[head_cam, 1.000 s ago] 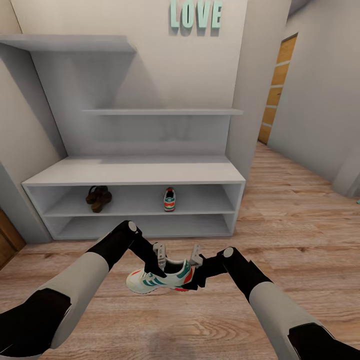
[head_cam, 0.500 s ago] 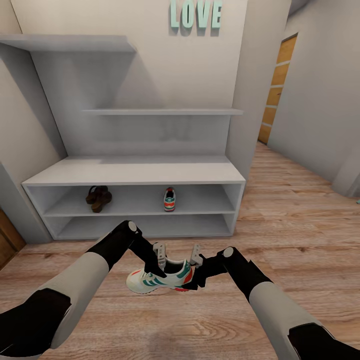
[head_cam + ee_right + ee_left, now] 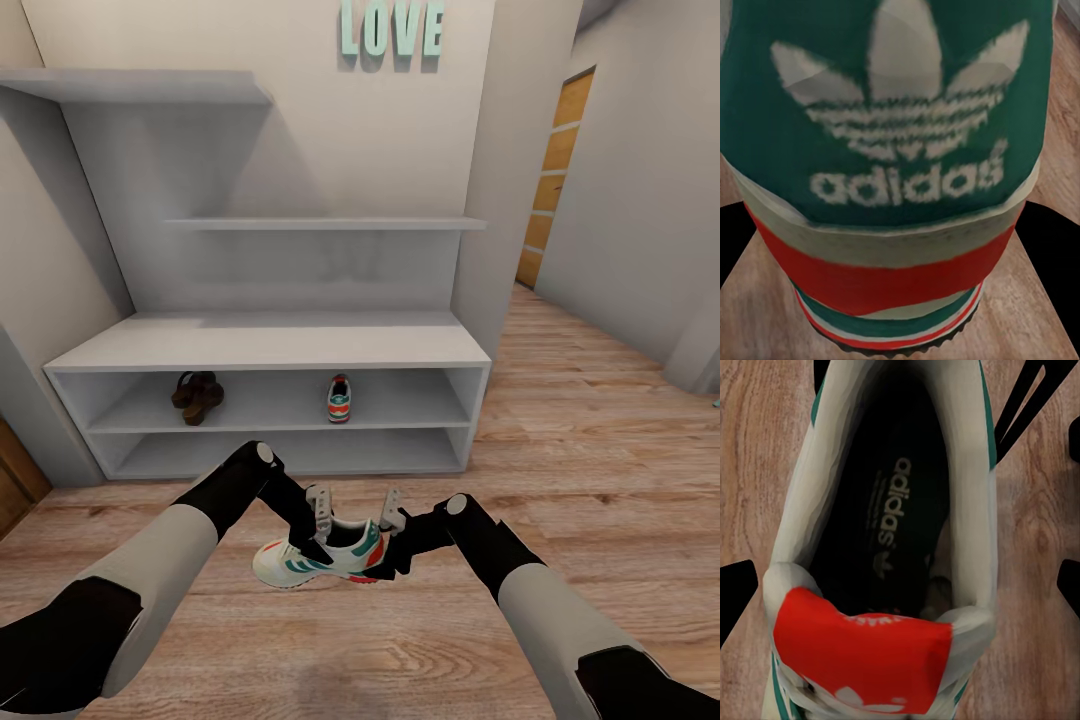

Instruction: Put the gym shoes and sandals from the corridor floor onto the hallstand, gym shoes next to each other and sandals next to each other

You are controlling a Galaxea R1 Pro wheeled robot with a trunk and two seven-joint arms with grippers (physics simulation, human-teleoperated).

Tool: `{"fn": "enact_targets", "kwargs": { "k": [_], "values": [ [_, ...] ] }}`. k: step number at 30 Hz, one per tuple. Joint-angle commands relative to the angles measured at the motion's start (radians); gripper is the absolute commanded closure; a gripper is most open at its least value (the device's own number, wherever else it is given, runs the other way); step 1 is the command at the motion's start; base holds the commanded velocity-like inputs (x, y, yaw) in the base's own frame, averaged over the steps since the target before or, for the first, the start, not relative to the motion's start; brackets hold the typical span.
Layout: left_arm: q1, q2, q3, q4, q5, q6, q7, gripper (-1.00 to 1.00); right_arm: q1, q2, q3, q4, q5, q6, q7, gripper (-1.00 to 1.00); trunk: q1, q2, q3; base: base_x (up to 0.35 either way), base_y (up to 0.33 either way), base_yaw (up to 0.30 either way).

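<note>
A white gym shoe (image 3: 320,560) with teal stripes and a red-orange heel hangs low over the corridor floor (image 3: 600,450), in front of the hallstand (image 3: 270,345). My right gripper (image 3: 392,520) is shut on its heel, whose teal logo patch (image 3: 892,112) sits between the black fingers (image 3: 1050,247). My left gripper (image 3: 318,515) is open above the shoe's opening (image 3: 885,525), its fingertips (image 3: 735,592) standing clear of both sides. The other gym shoe (image 3: 339,398) stands on the rack's upper low shelf. The two sandals (image 3: 196,396) sit together on that shelf's left part.
The rack's lower shelf (image 3: 290,455) and broad top are bare. A wall (image 3: 500,200) flanks the rack on the right, and the corridor runs past it to a wooden door (image 3: 555,170). Teal LOVE letters (image 3: 390,28) hang above.
</note>
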Motion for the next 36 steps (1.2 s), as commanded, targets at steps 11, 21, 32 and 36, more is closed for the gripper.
{"fn": "enact_targets", "kwargs": {
  "k": [11,21,32,36],
  "values": [
    [0.0,0.0,0.0,0.0,0.0,0.0,0.0,-1.0,0.0,0.0,-0.001,0.0,0.0,0.001,0.0,1.0,0.0,0.0,0.0,0.0,0.0,0.0],
    [0.0,0.038,0.004,-0.001,-0.004,0.0,0.004,-1.0,0.0,-0.002,-0.003,0.001,0.004,0.001,-0.002,1.0,0.0,0.0,0.0,0.0,0.0,0.0],
    [0.0,0.146,0.004,-0.053,-0.005,0.001,0.003,-1.0,0.0,-0.007,-0.005,0.002,0.008,0.001,-0.06,1.0,0.0,0.0,0.0,0.0,0.0,0.0],
    [0.0,0.175,0.004,-0.07,-0.004,0.001,0.002,-1.0,0.0,-0.008,-0.005,0.003,0.008,0.002,-0.069,1.0,0.0,0.0,0.0,0.0,0.0,0.0]
  ]
}}
